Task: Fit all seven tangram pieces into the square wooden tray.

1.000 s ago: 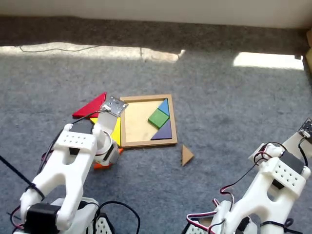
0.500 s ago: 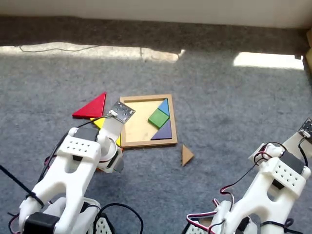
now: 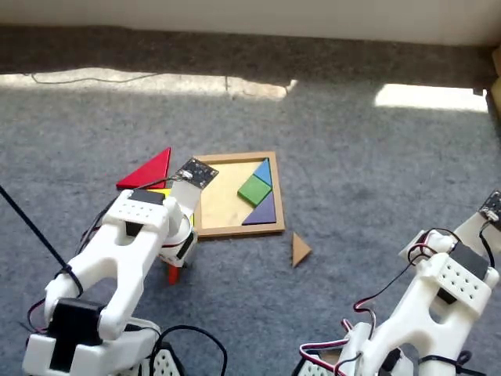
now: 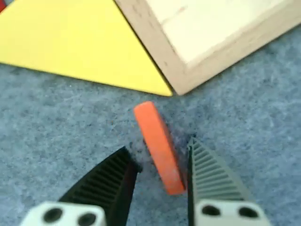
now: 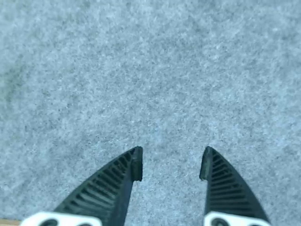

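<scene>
sitting just off the tray's near-left corner, the left gripper (image 4: pixel 159 145) has its jaws apart with the orange piece (image 4: pixel 162 157) standing on edge between them. one finger (image 4: pixel 207 174) looks like it's touching the piece and the other has a gap, so nothing's clamped. the piece is on the grey carpet (image 3: pixel 360 157) just outside the tray (image 4: pixel 188 70), not in it.

the right gripper (image 5: pixel 170 165) is well away from the tray on its right side, jaws spread over bare carpet and holding nothing. a small tan triangle (image 3: pixel 300 249) lies on the carpet just off the tray's near-right corner.

the yellow triangle (image 4: pixel 80 42) lies flat against the tray's left rim. inside the tray, along its right side, the purple piece (image 3: pixel 262 211) comes first, then the green square (image 3: pixel 254 189), then the blue triangle (image 3: pixel 264 170) at the far-right corner, all packed together. the red triangle (image 3: pixel 149 171) is flat on the carpet just off the tray's far-left corner, past the yellow one.
</scene>
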